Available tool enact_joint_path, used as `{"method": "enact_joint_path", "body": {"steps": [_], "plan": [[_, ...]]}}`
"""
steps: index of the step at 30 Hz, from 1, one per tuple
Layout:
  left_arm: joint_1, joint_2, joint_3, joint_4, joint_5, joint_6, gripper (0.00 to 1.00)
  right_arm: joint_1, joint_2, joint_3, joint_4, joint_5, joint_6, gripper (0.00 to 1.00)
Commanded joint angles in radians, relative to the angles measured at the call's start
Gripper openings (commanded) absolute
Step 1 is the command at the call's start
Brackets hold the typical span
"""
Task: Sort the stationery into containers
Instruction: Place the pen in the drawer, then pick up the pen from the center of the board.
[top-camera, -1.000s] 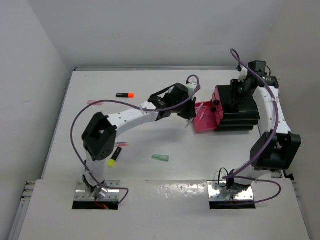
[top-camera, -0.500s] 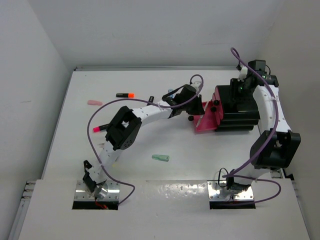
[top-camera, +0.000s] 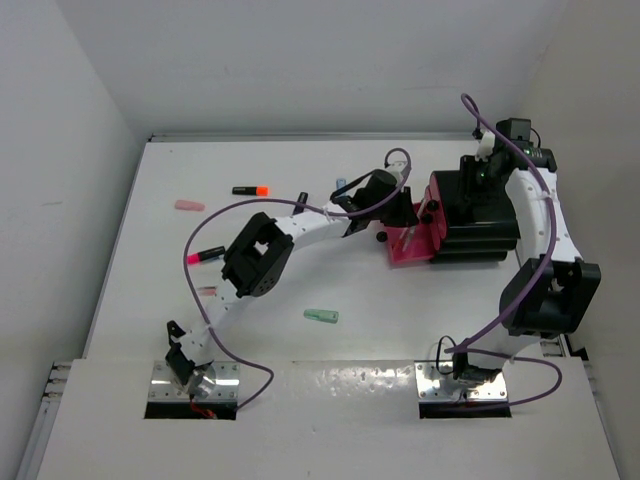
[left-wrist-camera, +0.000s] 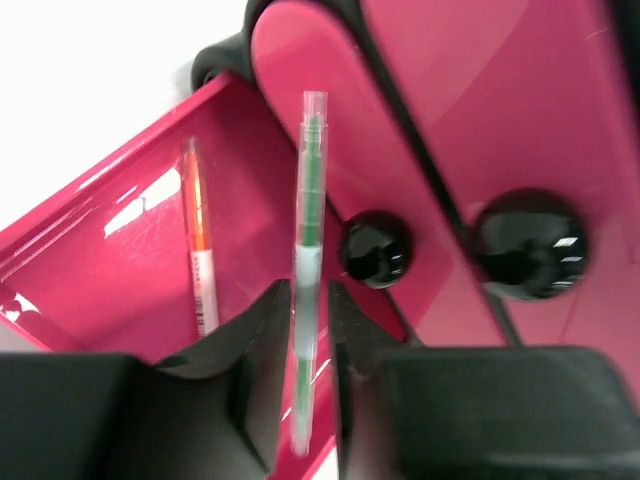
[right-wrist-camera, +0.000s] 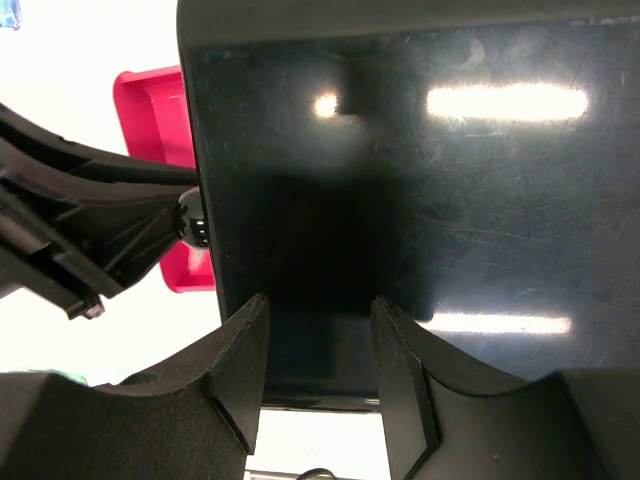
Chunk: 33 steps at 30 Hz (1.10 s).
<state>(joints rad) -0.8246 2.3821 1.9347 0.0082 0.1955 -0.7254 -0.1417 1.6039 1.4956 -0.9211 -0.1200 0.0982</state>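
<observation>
Out left, the pink piece (top-camera: 189, 205), the orange-tipped highlighter (top-camera: 250, 189) and the mint piece (top-camera: 321, 316) lie loose on the table. In the centre, the left arm has swung right this past second. The left gripper (left-wrist-camera: 305, 310) now hangs over the open drawer (left-wrist-camera: 130, 290) with the clear green pen (left-wrist-camera: 310, 180) between narrow jaws; pinched or just released, I cannot tell. An orange pen (left-wrist-camera: 197, 240) already lies inside, so the drop looks imminent. Far right, the right gripper (right-wrist-camera: 318, 310), part open and empty, sits over the black box (right-wrist-camera: 400, 180).
</observation>
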Motion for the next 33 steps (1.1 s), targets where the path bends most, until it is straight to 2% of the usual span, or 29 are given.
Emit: {"method": "enact_joint_path", "body": {"steps": [1, 4, 5, 8, 12, 14, 15, 16, 17, 18, 19, 20, 21, 22, 24, 27, 30, 33], "plan": [[0.008, -0.001, 0.035, 0.033, 0.005, 0.001, 0.29, 0.004, 0.027, 0.008, -0.039, -0.01, -0.002, 0.45], [0.012, -0.036, 0.014, 0.029, -0.024, 0.018, 0.41, 0.004, 0.025, -0.003, -0.03, -0.004, -0.005, 0.45], [0.01, -0.047, 0.003, 0.024, -0.034, 0.026, 0.5, 0.004, 0.025, -0.006, -0.025, -0.001, -0.005, 0.45], [0.021, -0.113, -0.031, 0.007, -0.048, 0.067, 0.57, 0.004, 0.024, -0.012, -0.022, 0.005, -0.012, 0.45], [0.07, -0.274, -0.101, -0.045, -0.028, 0.191, 0.55, 0.004, 0.005, -0.032, -0.012, 0.013, -0.025, 0.45], [0.093, -0.401, -0.14, -0.144, 0.079, 0.424, 0.52, 0.004, -0.01, -0.049, -0.002, 0.013, -0.029, 0.45], [0.129, -0.49, -0.175, -0.201, 0.222, 0.625, 0.52, 0.004, -0.012, -0.052, -0.001, 0.013, -0.034, 0.45], [0.148, -0.536, -0.201, -0.259, 0.26, 0.714, 0.52, 0.004, -0.016, -0.058, 0.002, 0.011, -0.037, 0.45], [0.165, -0.581, -0.236, -0.386, 0.271, 0.794, 0.52, 0.004, -0.019, -0.06, 0.004, 0.013, -0.038, 0.45], [0.195, -0.669, -0.274, -0.448, 0.271, 0.861, 0.52, 0.004, -0.024, -0.063, 0.005, 0.011, -0.041, 0.45], [0.218, -0.713, -0.351, -0.511, 0.275, 0.992, 0.51, 0.004, -0.025, -0.064, 0.005, 0.01, -0.048, 0.45], [0.235, -0.748, -0.396, -0.639, 0.271, 1.058, 0.51, 0.004, -0.027, -0.063, 0.002, 0.011, -0.048, 0.45], [0.272, -0.824, -0.486, -0.702, 0.245, 1.195, 0.49, 0.004, -0.029, -0.063, 0.001, 0.01, -0.054, 0.45], [0.289, -0.868, -0.538, -0.75, 0.22, 1.259, 0.47, 0.004, -0.029, -0.058, -0.002, 0.011, -0.057, 0.45], [0.347, -0.999, -0.662, -0.815, 0.136, 1.355, 0.41, 0.004, -0.033, -0.057, -0.012, 0.013, -0.066, 0.45], [0.427, -1.154, -0.924, -0.792, 0.024, 1.447, 0.33, 0.002, -0.039, -0.06, -0.015, 0.011, -0.069, 0.45], [0.507, -1.186, -1.015, -0.738, -0.024, 1.515, 0.31, 0.004, -0.038, -0.063, -0.021, 0.006, -0.069, 0.45], [0.587, -1.105, -1.001, -0.754, 0.011, 1.596, 0.3, 0.004, -0.039, -0.067, -0.033, 0.005, -0.072, 0.45]]}}
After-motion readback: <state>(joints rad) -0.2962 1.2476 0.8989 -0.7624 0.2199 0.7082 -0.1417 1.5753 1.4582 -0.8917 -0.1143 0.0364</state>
